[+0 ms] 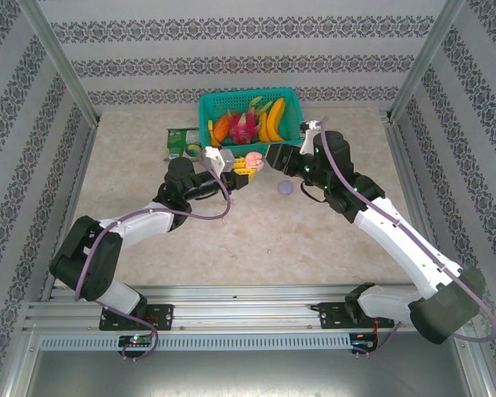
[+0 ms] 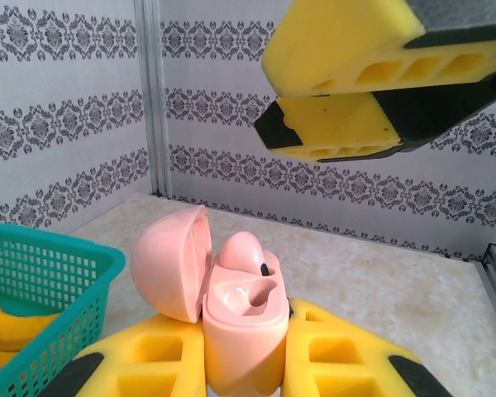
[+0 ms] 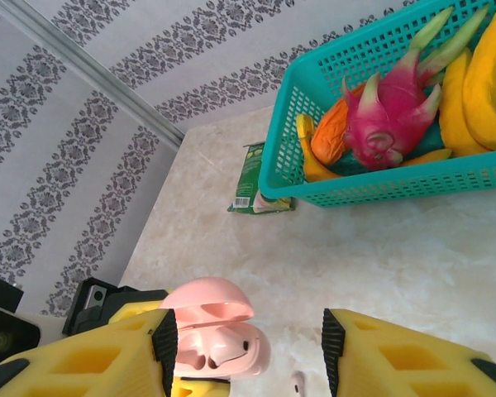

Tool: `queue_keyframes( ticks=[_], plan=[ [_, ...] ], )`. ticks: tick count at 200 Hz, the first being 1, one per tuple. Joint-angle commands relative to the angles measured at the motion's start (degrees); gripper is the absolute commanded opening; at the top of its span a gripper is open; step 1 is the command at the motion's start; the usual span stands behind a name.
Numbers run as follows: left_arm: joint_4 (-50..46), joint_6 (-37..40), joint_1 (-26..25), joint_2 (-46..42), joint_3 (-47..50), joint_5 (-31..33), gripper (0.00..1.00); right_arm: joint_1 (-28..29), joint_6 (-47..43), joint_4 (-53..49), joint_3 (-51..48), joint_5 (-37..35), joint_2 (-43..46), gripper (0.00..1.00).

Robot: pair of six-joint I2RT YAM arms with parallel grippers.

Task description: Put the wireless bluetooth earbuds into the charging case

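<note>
The left gripper [image 2: 246,351], bottom centre of its wrist view, is clamped on the open pink rounded plastic charging case [image 2: 241,318]; one pinkish stemmed earbud [image 2: 241,248] sits inside, the neighbouring socket [image 2: 246,296] empty; the right gripper [image 3: 246,346] hangs spread, a tiny pale earbud [image 3: 298,385] at the frame's bottom edge between its pads [image 3: 397,360] (whether it lies on the table I cannot tell); I would pinch its head and lower it stem-first; beige marbled tabletop [image 3: 380,265], damask-papered walls [image 2: 58,141].

Left gripper [image 2: 244,351] jaws clamped, right gripper [image 3: 248,347] jaws spread apart.
</note>
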State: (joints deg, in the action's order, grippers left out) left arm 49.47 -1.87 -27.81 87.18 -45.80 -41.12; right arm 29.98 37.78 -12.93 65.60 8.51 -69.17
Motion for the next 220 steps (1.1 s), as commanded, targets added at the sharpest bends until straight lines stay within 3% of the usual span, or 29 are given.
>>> queue_keyframes(
  ticks=[1,40,104,220],
  plan=[
    [3.36,1.55,-0.36,-2.85,1.91,1.95,0.00,-0.36,1.38,-2.75,-0.74,-0.47,0.22,0.51],
    [3.69,1.87,1.67,-6.93,6.27,6.88,0.00,0.20,1.56,-5.60,-3.41,-1.99,-2.09,0.51],
    [3.33,2.22,6.04,-15.63,14.19,15.23,0.00,7.86,0.81,-8.20,-2.87,-8.12,-12.03,0.50],
    [1.27,-2.08,13.24,-28.32,20.05,21.04,0.00,16.57,-0.06,-16.54,14.59,-10.17,-32.57,0.48]
  ],
)
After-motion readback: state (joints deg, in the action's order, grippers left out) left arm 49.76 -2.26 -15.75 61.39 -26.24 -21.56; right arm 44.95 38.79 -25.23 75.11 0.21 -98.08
